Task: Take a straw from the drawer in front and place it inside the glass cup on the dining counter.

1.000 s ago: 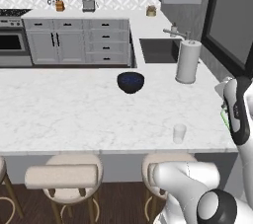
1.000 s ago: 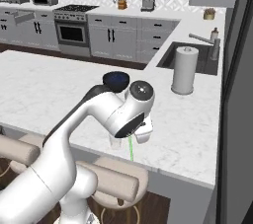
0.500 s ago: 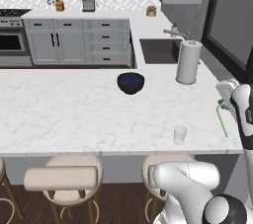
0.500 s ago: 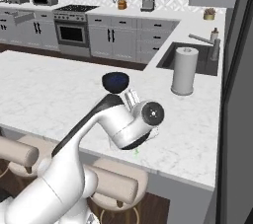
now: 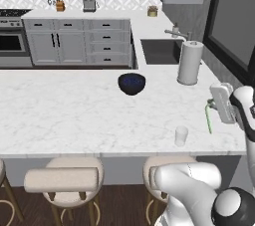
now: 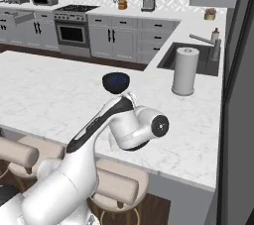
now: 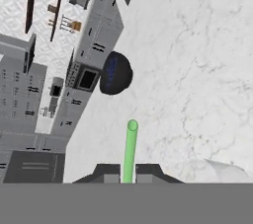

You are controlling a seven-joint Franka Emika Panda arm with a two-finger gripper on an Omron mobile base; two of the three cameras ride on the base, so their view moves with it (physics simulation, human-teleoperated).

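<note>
one straw, one glass cup, one bowl, one paper-towel roll, three stools

Wide bare stretch of long white marble-look table left of small clear glass tumbler, open to approach from above. Round dark blue bowl well behind the tumbler, tall white paper-towel roll farther back and right, both well apart from it. Pincer closed on thin light-green straw, hanging right of the tumbler, nothing between them. Beige round stools below the near edge.
</note>
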